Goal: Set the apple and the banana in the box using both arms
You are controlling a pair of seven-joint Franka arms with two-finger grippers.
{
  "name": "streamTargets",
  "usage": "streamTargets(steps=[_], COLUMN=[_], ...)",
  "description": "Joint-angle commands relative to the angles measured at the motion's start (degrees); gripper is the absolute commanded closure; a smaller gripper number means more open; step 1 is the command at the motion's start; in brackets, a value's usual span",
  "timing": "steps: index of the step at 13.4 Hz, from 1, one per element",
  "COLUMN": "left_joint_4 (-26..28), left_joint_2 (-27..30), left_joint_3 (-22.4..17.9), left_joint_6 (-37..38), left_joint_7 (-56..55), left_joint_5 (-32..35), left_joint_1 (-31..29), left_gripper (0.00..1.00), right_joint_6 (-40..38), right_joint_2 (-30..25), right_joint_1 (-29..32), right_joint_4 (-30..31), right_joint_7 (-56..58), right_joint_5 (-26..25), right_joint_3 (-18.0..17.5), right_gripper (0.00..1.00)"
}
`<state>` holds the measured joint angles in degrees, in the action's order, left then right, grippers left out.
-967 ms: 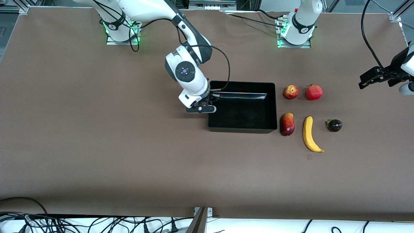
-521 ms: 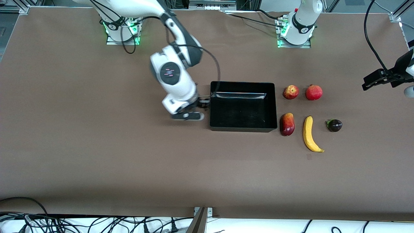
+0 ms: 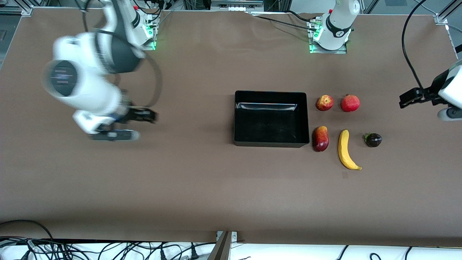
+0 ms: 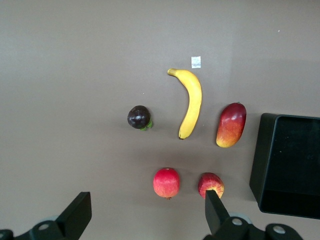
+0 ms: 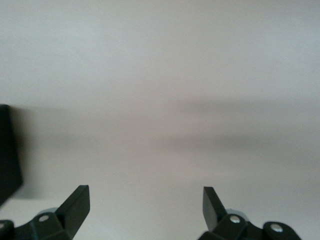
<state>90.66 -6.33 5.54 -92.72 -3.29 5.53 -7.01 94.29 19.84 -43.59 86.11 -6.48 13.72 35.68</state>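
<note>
The banana (image 3: 347,150) lies nearest the front camera on the brown tabletop (image 3: 216,187), its dark tip away from that camera. Beside it, toward the box, rests an elongated dark-red-and-yellow fruit (image 3: 320,138), almost touching the wall of the box (image 3: 235,119). On the banana's side toward the left arm's end sits a small dark purple fruit (image 3: 373,139). The black box stands open-topped with nothing in it. Farther from the camera, the apple (image 3: 324,103) sits just beside the box's corner, with a uniformly red round fruit (image 3: 350,103) next to it.

The left gripper (image 3: 420,97) hangs in the air over the left arm's end of the tabletop, its fingers (image 4: 77,216) spread wide with nothing between them. The right gripper (image 3: 135,124) is over bare tabletop at the right arm's end, well apart from the box, fingers (image 5: 75,206) also spread apart and holding nothing.
</note>
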Motion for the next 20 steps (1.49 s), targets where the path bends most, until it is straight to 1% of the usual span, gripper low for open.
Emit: streamTargets(steps=[1, 2, 3, 4, 6, 7, 8, 9, 10, 12, 13, 14, 15, 16, 17, 19, 20], left_joint_4=[-2.24, -2.24, -2.24, -2.32, -2.33, -2.33, -2.33, -2.06, -1.71, -1.1, -0.75, 0.48, 1.88, 4.07, 6.53, 10.05, 11.02], left_joint_2=[-0.97, -0.88, -0.7, -0.53, 0.08, 0.61, 0.96, 1.58, 1.5, 0.19, -0.52, -0.79, -1.14, -1.75, -2.54, -5.52, -7.54], left_joint_3=[0.43, 0.69, 0.7, 0.7, 0.7, 0.61, 0.61, 0.61, 0.61, 0.52, 0.52, 0.52, 0.52, 0.52, 0.43, 0.43, 0.43], left_joint_6=[0.61, 0.61, 0.7, 0.7, 0.61, 0.7, 1.04, 1.05, 1.05, 0.0, -1.22, -3.15, -5.26, -8.59, -12.88, -20.8, -23.53], left_joint_7=[0.83, 0.4, 0.22, 0.04, -0.13, -0.13, -0.13, -0.05, -0.05, -0.05, -0.05, -0.13, -0.22, -0.4, -0.75, -2.41, -3.2], left_joint_5=[0.8, 0.71, -0.07, -0.86, -1.92, -2.19, -2.19, -2.19, -2.27, -3.67, -3.94, -3.95, -4.03, -4.12, -4.99, -5.53, -5.53], left_joint_1=[0.41, 0.42, 0.33, 0.33, 0.33, 0.24, 0.24, 0.07, -0.02, -0.2, -0.37, -0.38, -0.38, -0.38, -0.38, -0.29, -0.11], left_gripper=[0.0, 0.0, 0.0, 0.0, 0.0, 0.0, 0.0, 0.0, 0.0, 0.0, 0.0, 0.0, 0.0, 0.0, 0.0, 0.0, 0.0], right_joint_6=[-7.69, -8.15, -8.85, -9.29, -13.49, -14.91, -13.27, -12.29, -12.11, -10.01, -8.69, -6.07, -2.65, -1.4, -1.91, -2.62, -3.31], right_joint_2=[-3.22, -3.23, -2.45, -2.09, -1.39, -1.56, -1.91, -2.69, -4.01, -6.64, -9.01, -12.51, -16.72, -19.55, -21.23, -22.12, -21.86], right_joint_1=[-0.71, -0.62, -0.1, 0.08, -0.27, 0.08, 0.34, 2.08, 6.8, 16.11, 20.95, 26.31, 32.62, 38.26, 40.4, 41.04, 40.6], right_joint_4=[1.17, 0.9, -1.01, -3.12, -3.93, -3.93, -3.58, -3.49, -3.41, -2.36, 0.52, 5.25, 9.99, 13.17, 13.82, 12.68, 12.33], right_joint_7=[11.52, 14.8, 16.23, 16.24, 16.15, 16.33, 15.72, 15.1, 13.71, 11.33, 10.1, 8.78, 8.86, 9.03, 8.86, 9.03, 9.03], right_joint_5=[-0.36, -0.36, 0.16, -0.36, -2.98, -3.09, -3.44, -3.79, -4.92, -9.13, -10.54, -11.25, -12.22, -12.58, -12.41, -12.93, -14.24], right_joint_3=[8.58, 10.71, 12.64, 13.53, 13.37, 13.02, 12.49, 8.31, 2.44, -9.77, -15.93, -21.12, -27.26, -32.11, -32.86, -32.78, -32.78], right_gripper=[0.0, 0.0, 0.0, 0.0, 0.0, 0.0, 0.0, 0.0, 0.0, 0.0, 0.0, 0.0, 0.0, 0.0, 0.0, 0.0, 0.0])
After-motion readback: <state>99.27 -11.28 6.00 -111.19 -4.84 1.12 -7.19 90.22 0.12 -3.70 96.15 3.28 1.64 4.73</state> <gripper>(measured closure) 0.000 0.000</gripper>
